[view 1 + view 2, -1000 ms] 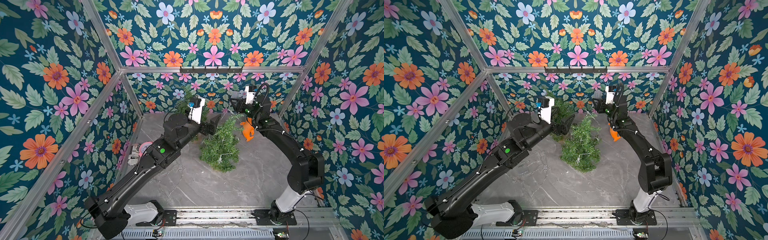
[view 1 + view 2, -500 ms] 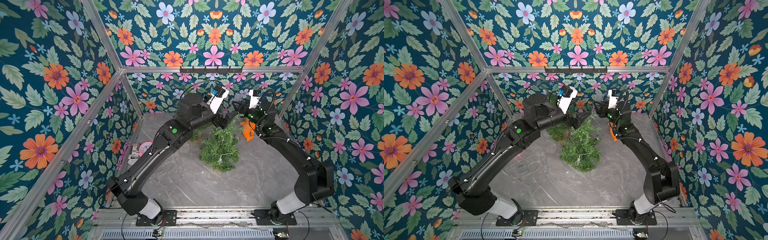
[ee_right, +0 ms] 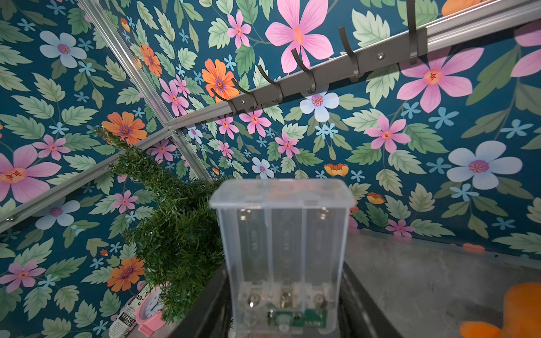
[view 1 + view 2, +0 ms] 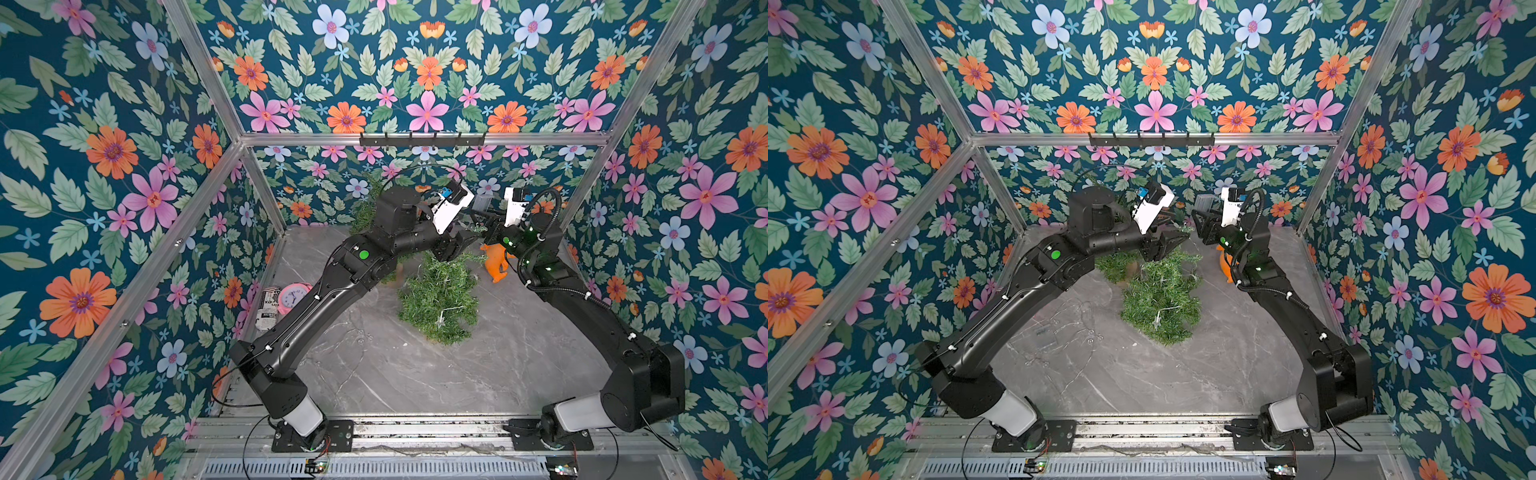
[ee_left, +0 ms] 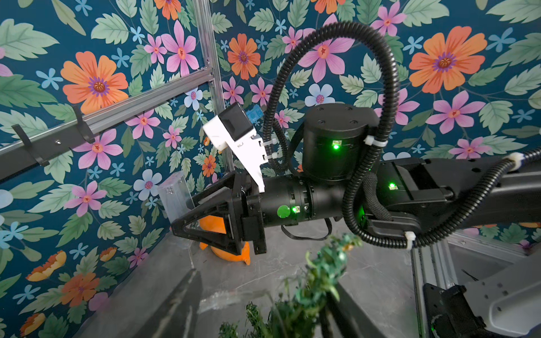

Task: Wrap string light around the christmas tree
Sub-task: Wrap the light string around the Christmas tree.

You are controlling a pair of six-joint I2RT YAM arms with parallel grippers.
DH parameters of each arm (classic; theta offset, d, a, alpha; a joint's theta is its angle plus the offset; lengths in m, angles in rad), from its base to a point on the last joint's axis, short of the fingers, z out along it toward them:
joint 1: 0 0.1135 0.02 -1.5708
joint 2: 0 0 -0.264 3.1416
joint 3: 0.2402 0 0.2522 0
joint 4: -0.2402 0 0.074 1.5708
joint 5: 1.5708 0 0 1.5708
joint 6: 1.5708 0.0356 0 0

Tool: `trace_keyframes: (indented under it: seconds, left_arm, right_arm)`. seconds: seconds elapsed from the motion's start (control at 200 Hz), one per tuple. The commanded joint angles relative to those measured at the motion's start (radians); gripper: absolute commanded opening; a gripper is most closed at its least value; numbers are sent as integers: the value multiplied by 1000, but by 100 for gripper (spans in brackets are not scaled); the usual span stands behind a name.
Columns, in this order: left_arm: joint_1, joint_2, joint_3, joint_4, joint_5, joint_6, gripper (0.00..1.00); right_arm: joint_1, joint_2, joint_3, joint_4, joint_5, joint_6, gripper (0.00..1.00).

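**Q:** What sits at the left edge of the surface?

**A:** A newsprint-patterned can against the left wall, with a pink alarm clock just beside it on its right. Farther back, by the far wall, stands a small green tree.

**Q:** And your left end effector?

**A:** My left end effector hangs over the top of the christmas tree. Its jaws stand partly open. In the left wrist view the top sprig rises between my two fingers, close to one and well clear of the other. I cannot tell whether it touches the closer one. Nothing is pinched.

**Q:** Where is the tree itself?

**A:** On the grey marble surface, in the middle and toward the far side, between my two arms.

**Q:** And the string light?

**A:** The string light is partly on the tree: a pale strand with a star crosses the lower branches on the near side. Thin wire loops lie loose on the surface left of the tree. The clear battery box is in my right end effector, clamped between the fingers and held in the air just right of the treetop, near the far wall.

**Q:** Anything further right?

**A:** An orange toy on the surface beneath my right wrist, just beside the tree.
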Motion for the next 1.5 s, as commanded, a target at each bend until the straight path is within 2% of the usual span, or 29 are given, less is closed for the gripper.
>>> trace_keyframes:
  seconds: [0.0, 0.095, 0.18, 0.395, 0.725, 1.055, 1.19, 1.39, 1.49]
  left_arm:
    - [0, -1, -11, 75, 5, -42, 44]
    - [1, -2, -29, 100, 5, -71, 29]
    - [0, -11, -52, 124, -11, -89, 24]
    - [-1, -58, -122, 189, -112, -132, 0]
    - [-34, -79, -153, 168, -294, -122, 0]
    - [-67, -99, -181, 198, -477, -150, 0]
    - [-67, -93, -187, 218, -526, -171, 0]
    - [-67, -82, -182, 218, -590, -196, 0]
    - [-67, -73, -182, 216, -598, -207, 0]
  right_arm:
    - [1, -26, -17, 37, 2, -11, 2]
    - [0, -58, -45, 44, 4, -21, 2]
    - [1, -87, -69, 38, 11, -32, 2]
    - [-1, -168, -149, 26, 98, -104, 2]
    - [-15, -285, -270, 53, 133, -115, 3]
    - [-15, -484, -467, 143, 37, -130, 2]
    - [-15, -536, -553, 150, 13, -172, 2]
    - [-14, -635, -641, 101, 55, -196, 2]
    - [-15, -677, -677, 96, 3, -187, 2]
